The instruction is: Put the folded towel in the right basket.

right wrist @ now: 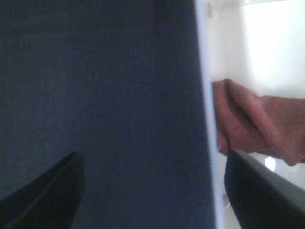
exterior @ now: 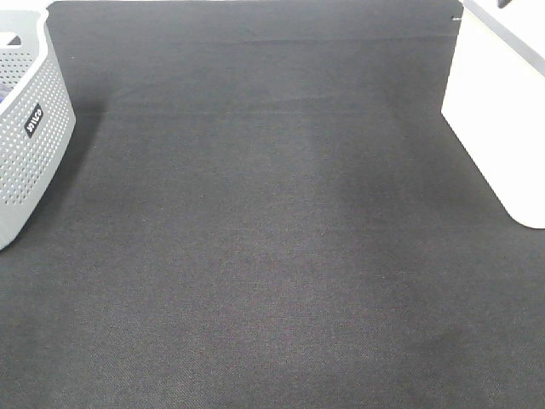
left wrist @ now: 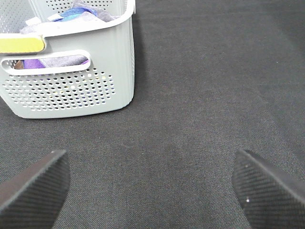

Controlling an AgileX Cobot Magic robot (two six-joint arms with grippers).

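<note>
While my right tool hangs spread with nothing between its fingers, the folded reddish-brown cloth towel lies inside the smooth white plastic basket at the right edge of the black woven tabletop, close against the basket's wall. That tool straddles the wall: one finger is over the tabletop, the other over the basket's inside, close by the towel. My left tool, also spread and holding nothing, hovers over the tabletop near the grey perforated plastic basket, which holds purple and blue cloths.
</note>
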